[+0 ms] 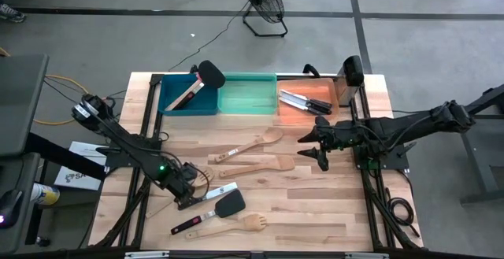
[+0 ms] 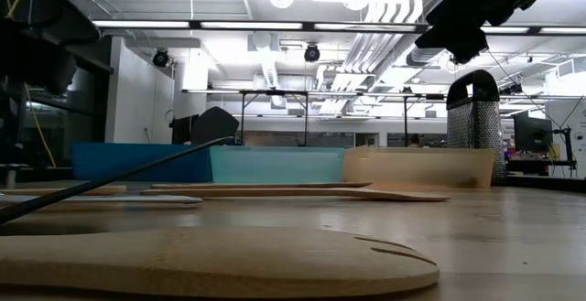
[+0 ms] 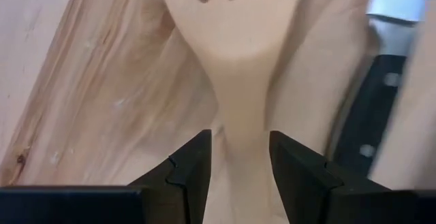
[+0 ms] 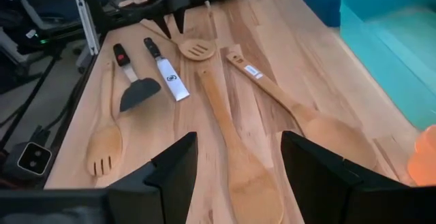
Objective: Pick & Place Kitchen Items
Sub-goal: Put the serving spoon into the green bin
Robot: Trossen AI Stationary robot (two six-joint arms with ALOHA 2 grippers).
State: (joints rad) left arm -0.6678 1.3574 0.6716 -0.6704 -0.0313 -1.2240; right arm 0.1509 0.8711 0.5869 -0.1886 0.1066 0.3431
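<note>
Because the slotted wooden spoon [image 3: 231, 20] lies flat on the table [image 1: 315, 212], the left gripper [image 1: 189, 190] is down low at the near left of the table, one finger on each side of the spoon's narrow handle. In the left wrist view the handle fills the gap between the two fingers [image 3: 191, 176], so we read the tool as about to pinch the spoon by its neck, just behind the slotted head. We judge that a sensible hold: the handle is slim enough to clamp, while the broad head would not fit between the fingers. The spoon looks to be resting on the wood, not yet lifted.

A white-bladed spatula [image 1: 222, 190] lies just beside that gripper, so we would expect a straight-up lift to be needed to avoid dragging it along.

The right gripper [image 1: 321, 147] hangs above the table's right side, near the orange bin [image 1: 324, 90], its fingers spread and holding nothing. From there it looks down on a long wooden spoon [image 1: 256, 143] and a wooden spatula [image 1: 260, 166], which we take as its likely next picks.

Sorting seems under way: steel knives [image 1: 298, 101] lie in the orange bin, a black turner [image 1: 206, 74] leans in the blue bin [image 1: 169, 105], and several utensils are left on the table.
</note>
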